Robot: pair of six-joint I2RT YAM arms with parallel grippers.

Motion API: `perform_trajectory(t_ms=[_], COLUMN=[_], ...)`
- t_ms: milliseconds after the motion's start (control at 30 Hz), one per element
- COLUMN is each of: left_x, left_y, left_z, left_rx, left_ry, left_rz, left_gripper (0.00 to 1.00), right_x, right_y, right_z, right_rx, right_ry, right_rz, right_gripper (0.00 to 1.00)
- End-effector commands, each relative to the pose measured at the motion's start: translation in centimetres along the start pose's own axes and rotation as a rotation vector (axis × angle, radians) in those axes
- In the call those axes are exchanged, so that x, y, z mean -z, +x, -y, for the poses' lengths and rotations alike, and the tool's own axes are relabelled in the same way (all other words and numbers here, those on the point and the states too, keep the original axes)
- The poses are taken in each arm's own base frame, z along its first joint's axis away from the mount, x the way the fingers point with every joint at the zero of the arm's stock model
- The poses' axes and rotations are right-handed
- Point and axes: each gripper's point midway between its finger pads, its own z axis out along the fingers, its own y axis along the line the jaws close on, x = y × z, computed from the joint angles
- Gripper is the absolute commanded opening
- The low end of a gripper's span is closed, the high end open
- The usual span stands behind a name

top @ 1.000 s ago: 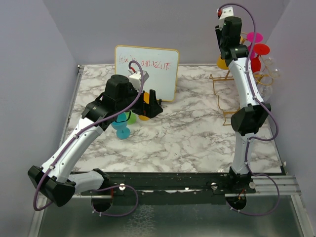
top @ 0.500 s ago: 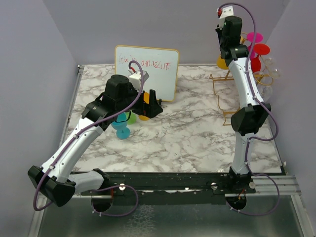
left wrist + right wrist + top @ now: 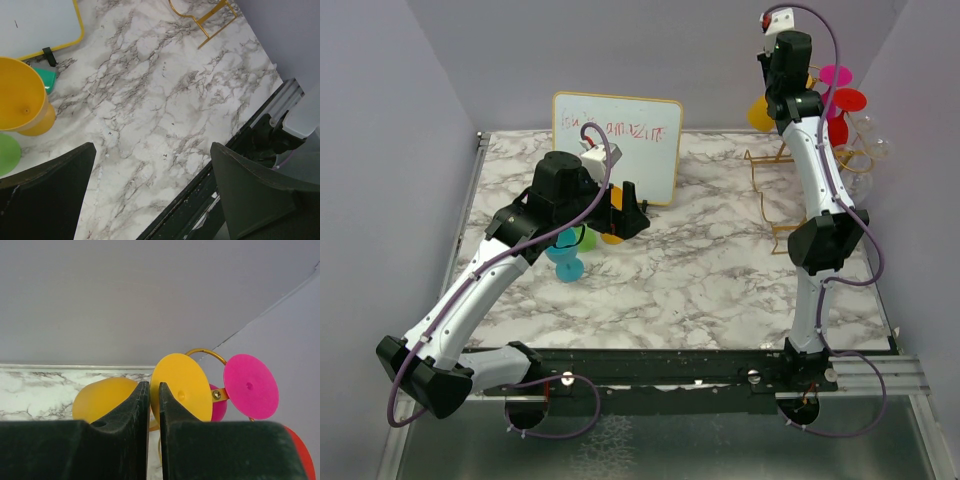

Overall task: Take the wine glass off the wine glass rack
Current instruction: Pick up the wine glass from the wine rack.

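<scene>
Wine glass rack [image 3: 765, 195]: thin gold metal wire, glossy; yellow wine glass [image 3: 182, 390] on it: smooth matt plastic; table [image 3: 150, 100] beneath: smooth, marble-patterned.

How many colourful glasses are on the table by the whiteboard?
3: a teal glass nearest the front, a green glass just behind it, and an orange glass closest to the whiteboard. The left arm covers them partly, so another could be hidden.

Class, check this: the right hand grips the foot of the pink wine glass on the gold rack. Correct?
Not pink: the right hand grips the foot of the yellow wine glass on the gold rack, as the right wrist view shows.
</scene>
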Motion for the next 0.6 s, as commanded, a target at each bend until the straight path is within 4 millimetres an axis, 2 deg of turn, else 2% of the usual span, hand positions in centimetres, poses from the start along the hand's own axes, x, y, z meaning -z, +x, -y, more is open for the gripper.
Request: perform_trajectory(t_ms=[0, 233, 567], left_x=[0.2, 0.2, 0.1], left_y=[0.2, 0.3, 0.2], left_z=[0.1, -0.1, -0.2], left_rx=[-0.003, -0.003, -0.003], left_ry=[0.004, -0.005, -0.007], left_rz=[0.006, 0.007, 0.008], left_gripper=[0.99, 0.99, 0.99], right_x=[1.0, 1.6, 2.8], right_y=[-1.2, -1.2, -2.6], right_z=[1.4, 1.7, 2.5], right_rx=[-0.015, -0.013, -0.037], right_ry=[0.022, 0.024, 0.023], right_rz=[0.02, 0.019, 0.047], right_gripper=[0.13, 0.02, 0.01])
